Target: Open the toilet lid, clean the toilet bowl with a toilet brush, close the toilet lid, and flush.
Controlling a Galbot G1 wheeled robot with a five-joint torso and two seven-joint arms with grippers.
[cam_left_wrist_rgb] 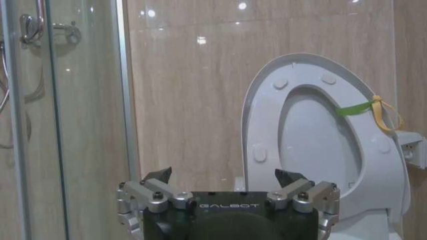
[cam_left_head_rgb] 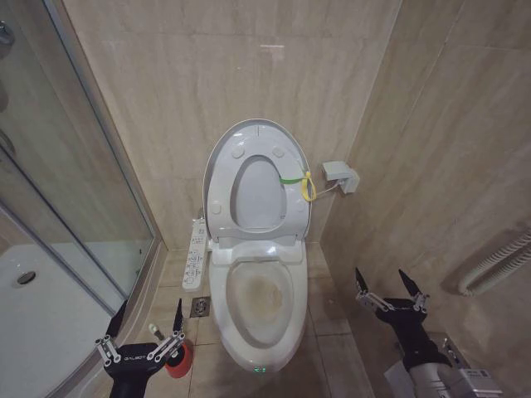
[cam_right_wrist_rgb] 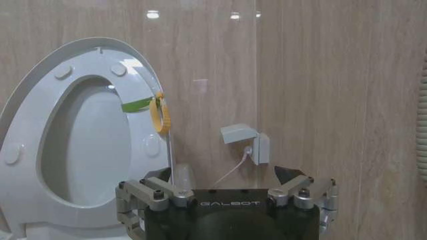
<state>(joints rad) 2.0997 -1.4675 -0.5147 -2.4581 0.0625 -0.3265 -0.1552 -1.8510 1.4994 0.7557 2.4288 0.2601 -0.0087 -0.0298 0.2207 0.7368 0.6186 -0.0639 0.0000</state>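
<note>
Lid and seat both raised: toilet lid [cam_left_head_rgb: 217,157] stands near upright against the tiled wall, ring seat [cam_left_head_rgb: 292,203] tilted up in front of it, a green and yellow band [cam_left_head_rgb: 303,182] looped on the seat's right edge. Toilet bowl [cam_left_head_rgb: 259,303] exposed, glossy white ceramic, elongated front to back, yellowish-brown stain inside. Judged next step: fetch the toilet brush [cam_left_head_rgb: 156,333]. Its thin white handle rises from a small red holder [cam_left_head_rgb: 179,358] on the floor tiles, left of the bowl, just beside the left end effector [cam_left_head_rgb: 141,330] on its right. Left fingers spread, holding nothing. Right end effector [cam_left_head_rgb: 392,290] hangs well right of the bowl, fingers also spread, empty. Left arm is clearly the nearer. Handle reads near vertical; bristle head hidden.
</note>
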